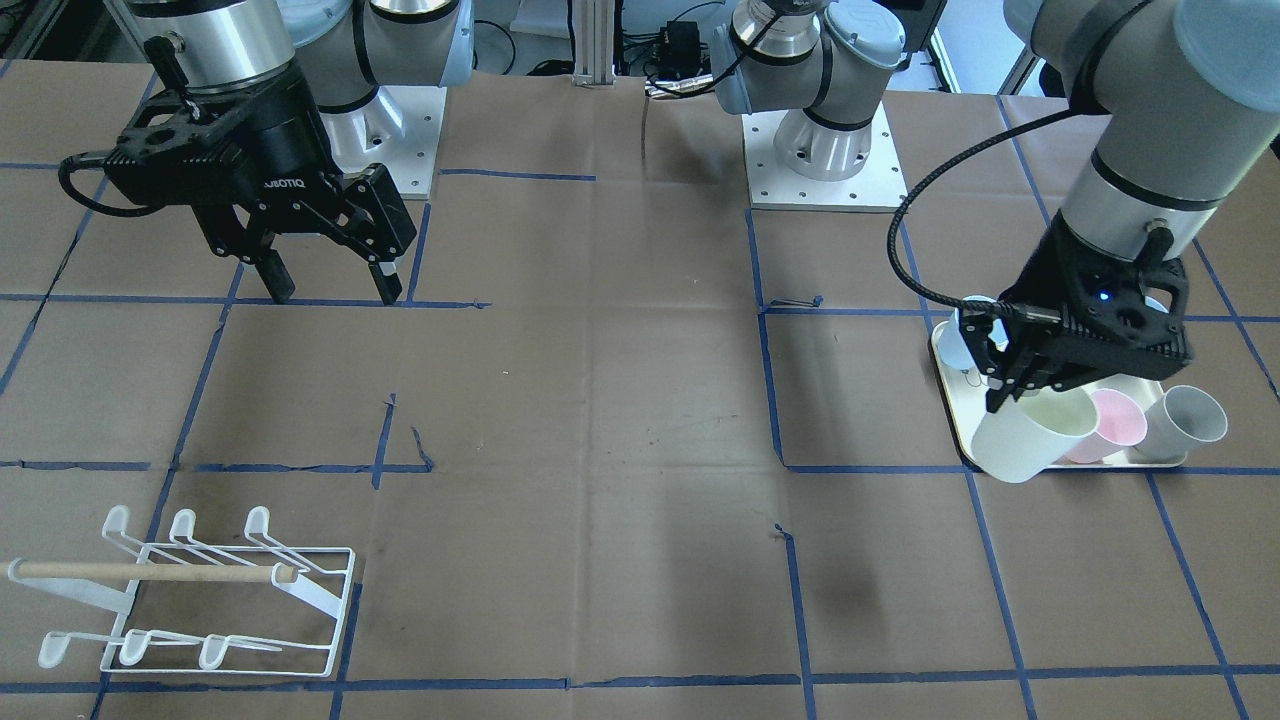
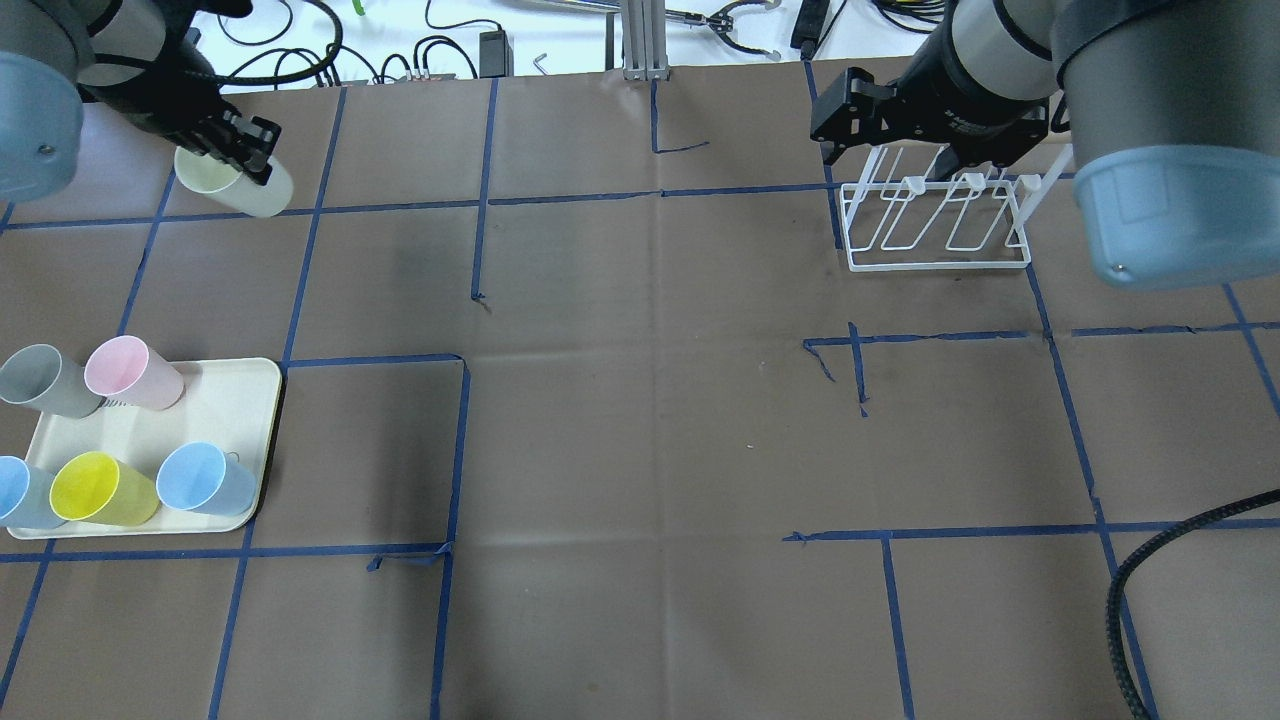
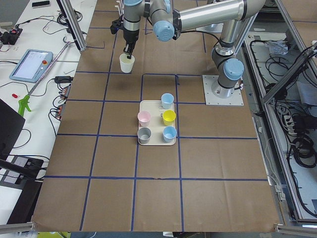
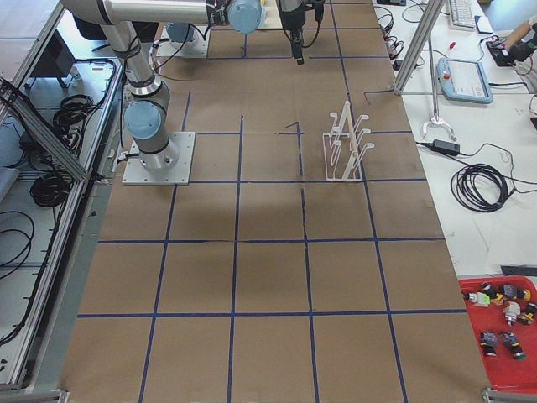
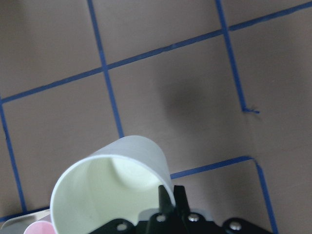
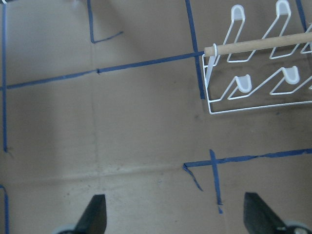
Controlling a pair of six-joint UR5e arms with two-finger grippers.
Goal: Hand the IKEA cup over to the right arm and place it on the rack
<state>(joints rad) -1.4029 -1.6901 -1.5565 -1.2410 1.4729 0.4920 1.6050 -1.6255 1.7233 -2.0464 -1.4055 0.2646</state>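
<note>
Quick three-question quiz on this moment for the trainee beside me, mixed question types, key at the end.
1. True or false: the rack already has a cup hanging on it.
2. Which colour is the cup pinched by the left gripper? A. whitish B. yellow C. pink
3. Fill in the number: ___ cups sit on the tray.

Key: 1 false; 2 A; 3 five.
</note>
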